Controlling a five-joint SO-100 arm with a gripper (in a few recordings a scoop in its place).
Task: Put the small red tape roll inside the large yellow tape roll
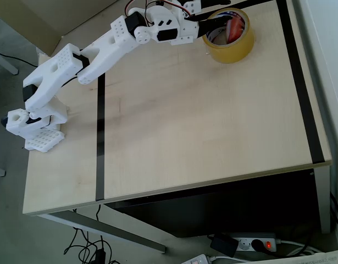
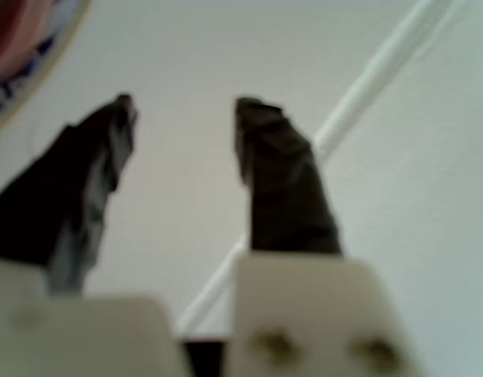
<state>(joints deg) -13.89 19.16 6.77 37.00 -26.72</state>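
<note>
A: Where has the small red tape roll [image 1: 233, 28] got to?

B: In the overhead view it sits inside the large yellow tape roll [image 1: 230, 36], leaning against the inner wall on the 3 o'clock side of the hole. The yellow roll lies flat near the tabletop's [image 1: 201, 121] far edge, at about 1 o'clock from the middle of it.

A: And the hand?

B: The wrist view shows the hand [image 2: 182, 114] spread, two dark fingers [image 2: 276, 169] apart with nothing between them. A curved, blurred bit of the yellow roll sits at 10 o'clock in that view, so the rolls lie off to that side rather than ahead.

A: So which way does the next move go?

B: Judging from that, the placing looks done; the hand would draw back toward 9 o'clock in the overhead view, clear of the yellow rim.
</note>
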